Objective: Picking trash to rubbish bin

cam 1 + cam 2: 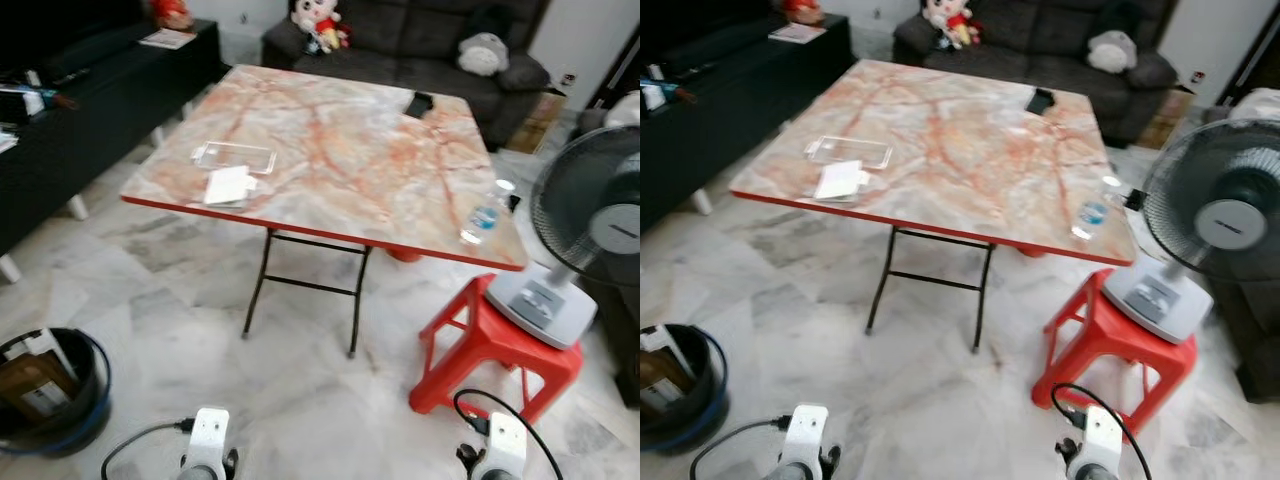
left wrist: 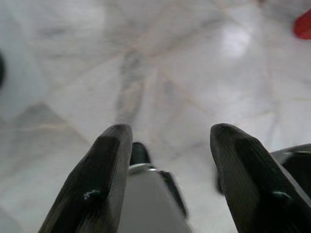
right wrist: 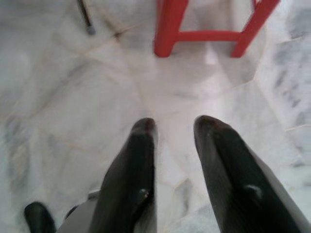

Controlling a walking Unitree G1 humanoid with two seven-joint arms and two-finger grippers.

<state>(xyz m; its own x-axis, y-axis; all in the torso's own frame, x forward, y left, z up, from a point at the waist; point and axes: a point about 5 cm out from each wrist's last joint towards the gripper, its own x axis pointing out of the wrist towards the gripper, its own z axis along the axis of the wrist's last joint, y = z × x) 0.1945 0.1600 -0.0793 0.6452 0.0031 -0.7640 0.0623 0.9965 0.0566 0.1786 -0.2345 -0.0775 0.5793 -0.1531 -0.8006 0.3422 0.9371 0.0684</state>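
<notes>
Table (image 1: pixel 330 140): bottle (image 1: pixel 487 212) at right front corner, tray (image 1: pixel 234 157) and paper (image 1: pixel 228 186) near left front edge. Bin (image 1: pixel 70 425) on floor, front left. Left gripper (image 2: pixel 170 141) and right gripper (image 3: pixel 175 131) parted, empty, hanging low. Nothing collected yet; all pickup remains

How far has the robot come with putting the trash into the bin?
The bin on the floor to the robot's left already holds cardboard-like items, though who put them there is unclear. Nothing is in hand: the left claw and right claw hang open over bare floor. Left on the table: a clear plastic tray, a white paper and a plastic bottle near its right edge.
</notes>
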